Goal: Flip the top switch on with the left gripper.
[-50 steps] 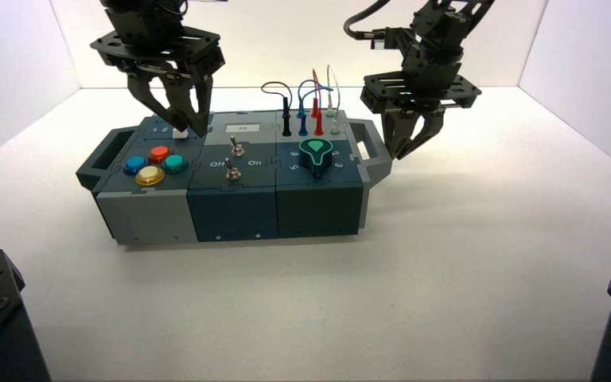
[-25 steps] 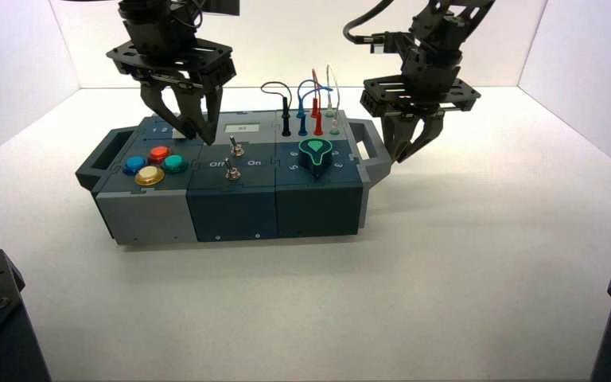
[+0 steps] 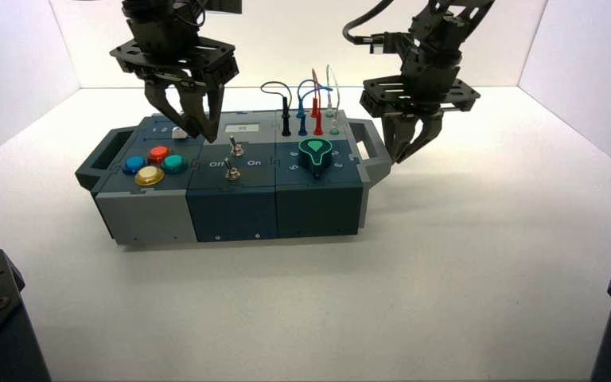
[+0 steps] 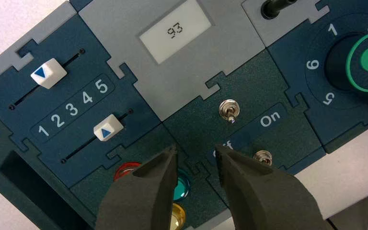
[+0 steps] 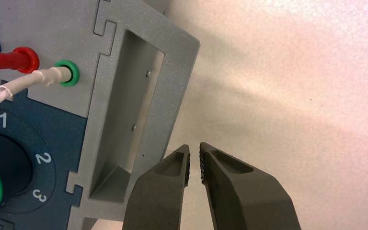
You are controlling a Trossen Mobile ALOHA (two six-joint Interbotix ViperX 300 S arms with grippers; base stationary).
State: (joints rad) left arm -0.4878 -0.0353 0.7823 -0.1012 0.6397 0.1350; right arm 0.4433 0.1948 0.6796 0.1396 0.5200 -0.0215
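High view — top switch [image 3: 237, 149] right of left gripper [image 3: 202, 137] — not touching.

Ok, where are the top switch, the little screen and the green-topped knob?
Top switch [image 4: 230, 113]: left wrist view, on its silver lever.
Screen [image 4: 176, 30]: left wrist view, mid-display.
Knob [image 3: 316, 151]: high view, on its top.

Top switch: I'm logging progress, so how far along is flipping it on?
Done: nothing visible; nothing touches the top switch. In progress: the left hand hovers open, left of it. Remaining: reaching the lever and flipping it on. The right hand idles by the box's right handle.
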